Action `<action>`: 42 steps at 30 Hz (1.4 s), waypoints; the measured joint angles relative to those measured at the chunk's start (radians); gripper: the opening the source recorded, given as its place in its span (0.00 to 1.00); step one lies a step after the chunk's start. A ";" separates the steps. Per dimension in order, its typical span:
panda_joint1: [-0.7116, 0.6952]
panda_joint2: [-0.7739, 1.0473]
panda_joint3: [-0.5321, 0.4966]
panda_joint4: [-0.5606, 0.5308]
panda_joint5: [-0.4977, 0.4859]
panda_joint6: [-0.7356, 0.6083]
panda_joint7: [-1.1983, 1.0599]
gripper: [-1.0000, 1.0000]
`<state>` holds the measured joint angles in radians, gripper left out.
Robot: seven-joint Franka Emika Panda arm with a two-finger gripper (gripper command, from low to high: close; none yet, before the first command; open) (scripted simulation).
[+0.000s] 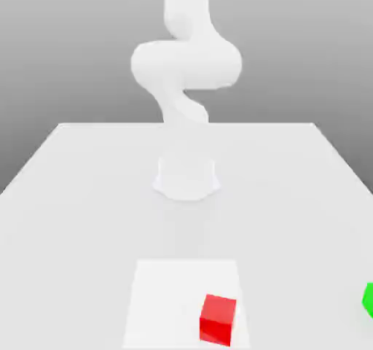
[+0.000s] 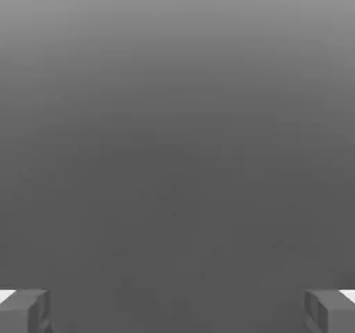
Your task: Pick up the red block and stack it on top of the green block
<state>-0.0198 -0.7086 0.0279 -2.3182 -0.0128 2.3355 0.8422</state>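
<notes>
The red block (image 1: 218,319) sits on a paler square patch (image 1: 167,297) at the near edge of the table in the exterior view. The green block (image 1: 368,300) lies at the exterior view's right edge, cut off by the frame, well apart from the red one. In the hand view my gripper (image 2: 177,311) is open, its two grey fingertips (image 2: 24,311) standing far apart with nothing between them, against plain grey background.
The white arm (image 1: 186,64) rises from its round base (image 1: 186,177) at the middle of the white table (image 1: 87,195) and bends upward out of the frame. The table's far edge runs behind the base.
</notes>
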 joint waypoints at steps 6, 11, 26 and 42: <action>-0.041 0.224 0.062 -0.044 -0.036 0.086 0.107 0.50; -0.062 0.406 0.099 -0.080 -0.069 0.157 0.196 0.50; -0.041 0.941 0.125 -0.173 -0.079 0.392 0.384 0.50; -0.026 0.927 0.121 -0.176 -0.064 0.374 0.377 0.00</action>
<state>-0.0462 0.2181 0.1487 -2.4945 -0.0765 2.7097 1.2196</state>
